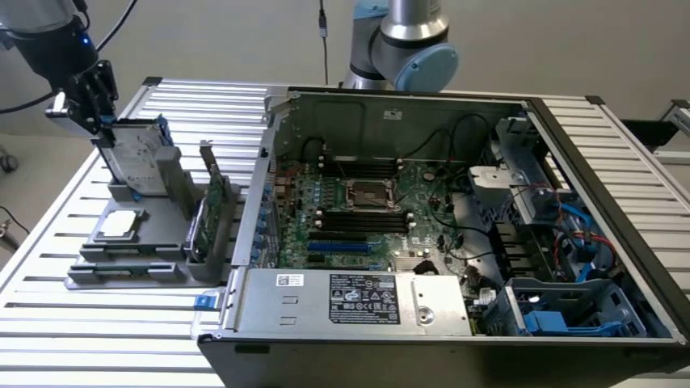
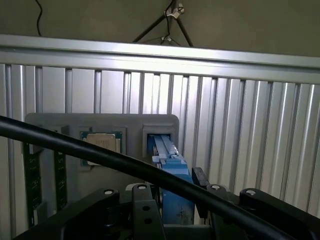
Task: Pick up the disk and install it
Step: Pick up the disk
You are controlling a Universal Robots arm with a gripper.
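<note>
Widest of all, a slatted metal bench (image 1: 97, 323) under everything. On it, across the exterior view's middle and right, an open computer case (image 1: 356, 121) lying on its side, with the grey-and-blue robot arm (image 1: 415, 48) rising behind the far wall. Inside, a green motherboard (image 1: 356, 214) under looped black wires. Along the near edge, a silver power supply (image 1: 307, 311) with a black-and-white rating label (image 1: 367, 297) crowded with marks and print too small to read. At the exterior view's left, close beside the case wall, a grey holder (image 1: 151, 267) flat on the bench. At the holder's far end, the disk (image 1: 138, 158): on edge in a slot, long axis near upright with a slight lean, broad labelled face turned toward the exterior camera, blue frame along the upper and right-hand edges, white label without legible writing. At the disk's upper left corner, the claw (image 1: 95, 121), part open around the blue frame, fingers by both flat sides. Across the wrist view, a thick black cable (image 2: 100, 155) passing in front of the disk. Between disk and case, nearest obstacle, a thin green circuit card (image 1: 216, 194) upright in its own slot. Smallest, a square silver chip (image 1: 119, 225) flat in a recess just in front of the disk.
</note>
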